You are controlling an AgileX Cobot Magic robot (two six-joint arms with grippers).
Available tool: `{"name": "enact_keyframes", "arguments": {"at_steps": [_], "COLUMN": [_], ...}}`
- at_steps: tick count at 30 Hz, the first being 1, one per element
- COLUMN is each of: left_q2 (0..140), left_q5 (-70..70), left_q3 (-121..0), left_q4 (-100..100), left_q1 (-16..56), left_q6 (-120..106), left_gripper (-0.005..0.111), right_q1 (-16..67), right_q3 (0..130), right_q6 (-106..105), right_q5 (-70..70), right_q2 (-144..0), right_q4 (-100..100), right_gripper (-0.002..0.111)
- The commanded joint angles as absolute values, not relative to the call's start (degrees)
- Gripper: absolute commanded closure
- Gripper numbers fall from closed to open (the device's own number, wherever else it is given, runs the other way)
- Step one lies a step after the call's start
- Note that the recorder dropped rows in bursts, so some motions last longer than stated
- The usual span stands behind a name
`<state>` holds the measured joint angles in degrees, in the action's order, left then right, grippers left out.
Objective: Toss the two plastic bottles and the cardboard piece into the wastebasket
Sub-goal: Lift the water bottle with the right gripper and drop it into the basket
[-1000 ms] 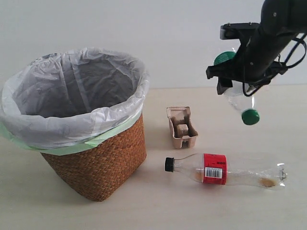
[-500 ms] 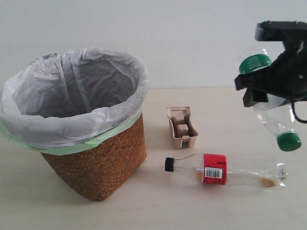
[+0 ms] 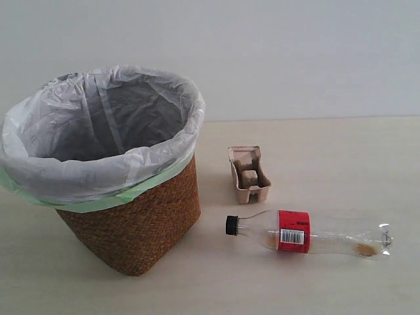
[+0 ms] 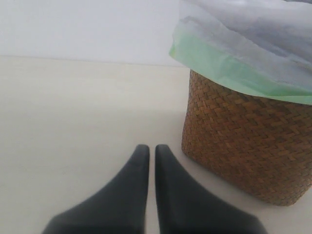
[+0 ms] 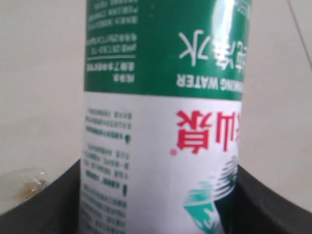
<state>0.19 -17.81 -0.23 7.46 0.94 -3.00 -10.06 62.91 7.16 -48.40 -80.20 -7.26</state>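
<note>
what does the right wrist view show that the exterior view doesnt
Only the right wrist view: the green-label bottle, clamped between the dark fingers of the right gripper. Only the exterior view: the wastebasket, the cardboard tray beside it, and the whole red-label bottle lying on its side. Both: the pale table, and apparently the red-label bottle's clear end, at the wrist view's edge.
</note>
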Motion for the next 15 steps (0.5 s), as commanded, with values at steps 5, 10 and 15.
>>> {"name": "enact_keyframes", "arguments": {"at_steps": [5,10,15], "left_q2": [0.0,0.0,0.0], "left_q5": [-17.74,-17.74,-17.74], "left_q3": [0.0,0.0,0.0], "left_q4": [7.29,7.29,7.29], "left_q1": [0.91,0.91,0.91], "left_q6": [-2.52,-2.52,-2.52], "left_gripper": [0.103,0.103,0.103], "right_q1": [-12.63,-12.63,-7.3], "right_q3": [62.41,60.6,61.24], "right_q6": [10.29,11.46,8.26], "right_q5": [-48.06,-44.99,-42.77], "right_q2": [-80.94,-83.82,-87.75], "right_q4": [-12.49,-11.86,-1.54], "right_gripper": [0.108,0.108,0.108]}}
